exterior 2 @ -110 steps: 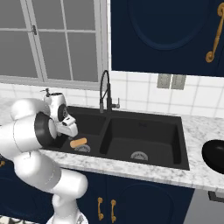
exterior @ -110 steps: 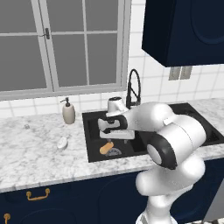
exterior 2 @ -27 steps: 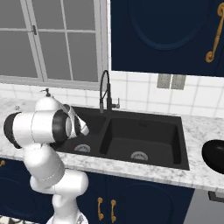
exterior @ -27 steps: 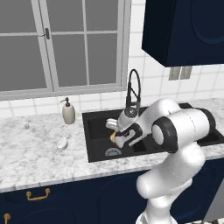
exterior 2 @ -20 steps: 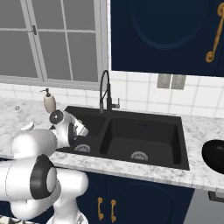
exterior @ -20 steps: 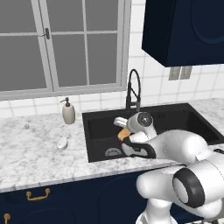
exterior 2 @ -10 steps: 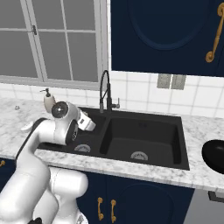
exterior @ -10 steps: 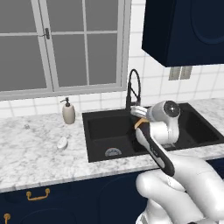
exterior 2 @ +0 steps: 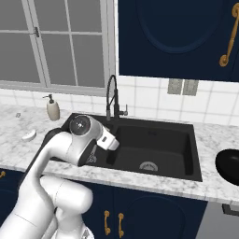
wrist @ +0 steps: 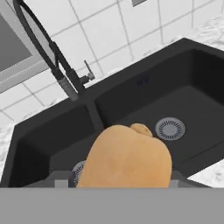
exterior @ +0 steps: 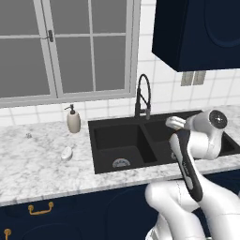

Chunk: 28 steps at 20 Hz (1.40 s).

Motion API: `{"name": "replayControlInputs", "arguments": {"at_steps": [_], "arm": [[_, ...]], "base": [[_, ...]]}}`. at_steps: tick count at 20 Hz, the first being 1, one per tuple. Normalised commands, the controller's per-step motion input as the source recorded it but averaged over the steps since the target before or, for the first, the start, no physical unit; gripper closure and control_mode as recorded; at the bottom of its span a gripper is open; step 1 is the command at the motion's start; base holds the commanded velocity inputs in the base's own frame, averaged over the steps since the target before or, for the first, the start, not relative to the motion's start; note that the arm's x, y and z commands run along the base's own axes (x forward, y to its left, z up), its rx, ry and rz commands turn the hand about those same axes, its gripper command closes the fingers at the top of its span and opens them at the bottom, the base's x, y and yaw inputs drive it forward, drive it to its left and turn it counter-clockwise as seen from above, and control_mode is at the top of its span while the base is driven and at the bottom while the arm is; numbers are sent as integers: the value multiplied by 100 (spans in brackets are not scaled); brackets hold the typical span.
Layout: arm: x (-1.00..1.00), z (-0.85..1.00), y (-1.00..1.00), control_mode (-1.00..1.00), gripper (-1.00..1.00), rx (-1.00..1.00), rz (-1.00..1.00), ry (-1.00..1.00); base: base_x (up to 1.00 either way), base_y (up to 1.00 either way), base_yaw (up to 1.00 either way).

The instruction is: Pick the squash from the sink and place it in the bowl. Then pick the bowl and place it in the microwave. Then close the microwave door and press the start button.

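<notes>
Though hidden from base views, squash [wrist: 127, 155] seen over sink [wrist: 144, 94].

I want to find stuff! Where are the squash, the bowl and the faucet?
squash [wrist: 124, 157], hand view, middle of its orange body.
bowl [exterior 2: 229, 167], right base view, glossy black inside.
faucet [exterior: 142, 92], left base view, arched neck.

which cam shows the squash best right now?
Hand view: the squash sits large and close at the bottom, over the sink. In both base views the arm blocks it, so I can't make it out there.
</notes>
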Motion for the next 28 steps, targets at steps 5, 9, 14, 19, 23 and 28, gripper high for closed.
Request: {"name": "replayControlInputs", "arguments": {"at_steps": [5, 9, 14, 19, 23, 28], "arm": [[-22, 0, -82, -100, 100, 0, -8, 1], [-6, 15, -81, -100, 100, 0, -13, 1], [0, 29, -74, -100, 100, 0, -13, 5], [0, 18, -74, -100, 100, 0, -13, 6], [-10, 0, -71, -100, 100, 0, -10, 0], [-3, 0, -75, -100, 100, 0, -9, 0]], "base": [[0, 0, 0], [0, 0, 0], [0, 0, 0], [0, 0, 0], [0, 0, 0], [0, 0, 0]]}}
